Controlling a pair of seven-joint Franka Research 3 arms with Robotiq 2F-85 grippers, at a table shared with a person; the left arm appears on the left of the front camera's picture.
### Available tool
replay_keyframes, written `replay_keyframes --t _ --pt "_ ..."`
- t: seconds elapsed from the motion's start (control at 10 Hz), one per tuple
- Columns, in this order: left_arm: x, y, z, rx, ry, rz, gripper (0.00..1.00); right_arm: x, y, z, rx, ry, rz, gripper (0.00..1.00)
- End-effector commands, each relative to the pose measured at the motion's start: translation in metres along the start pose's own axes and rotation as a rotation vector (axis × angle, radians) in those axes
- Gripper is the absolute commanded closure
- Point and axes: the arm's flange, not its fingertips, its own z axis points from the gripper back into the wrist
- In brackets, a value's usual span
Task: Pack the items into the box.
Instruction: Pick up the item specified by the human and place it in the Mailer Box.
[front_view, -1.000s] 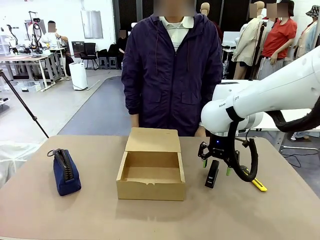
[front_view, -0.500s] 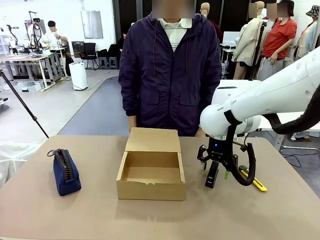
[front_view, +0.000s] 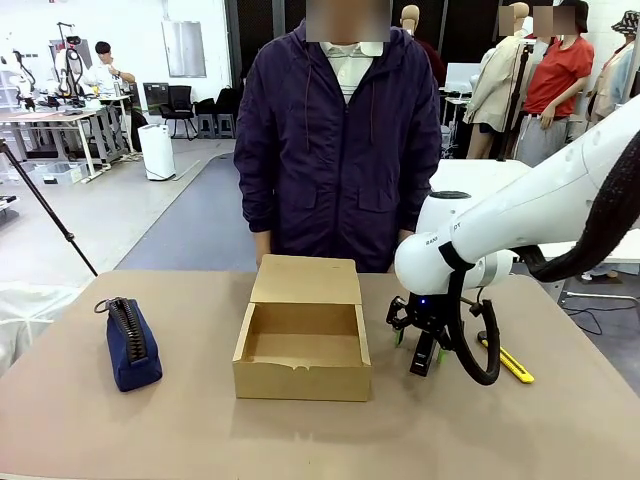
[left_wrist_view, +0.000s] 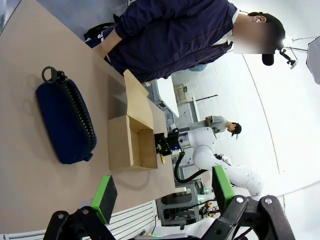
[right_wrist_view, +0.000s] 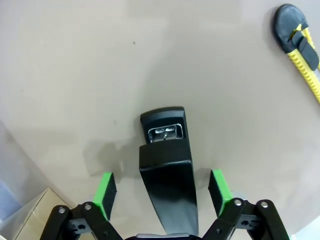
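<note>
The robot's right arm was built of smooth, rounded white shells, with small dark lettering near the wrist and a thick black cable running beside it. Its right gripper and left gripper were black, with bare screws at the finger joints and bright green pads on the fingers. The person wore a dark purple zipped hooded jacket, long-sleeved, with drawstrings and front pockets, over a pale collared shirt.

right gripper points down, jaws spread; left gripper also spread, seemingly held high.
</note>
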Motion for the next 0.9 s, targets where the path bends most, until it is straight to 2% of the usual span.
replay_keyframes --t 0.0,0.8 --pt "0.0012 -0.0004 -0.0001 -0.023 -0.01 -0.01 0.0 -0.0051 -0.0042 0.0033 -0.017 -0.04 -0.031 1.0" --pt "0.0012 -0.0004 -0.0001 -0.023 -0.01 -0.01 0.0 0.0016 -0.0029 -0.0012 -0.105 0.035 -0.003 1.0"
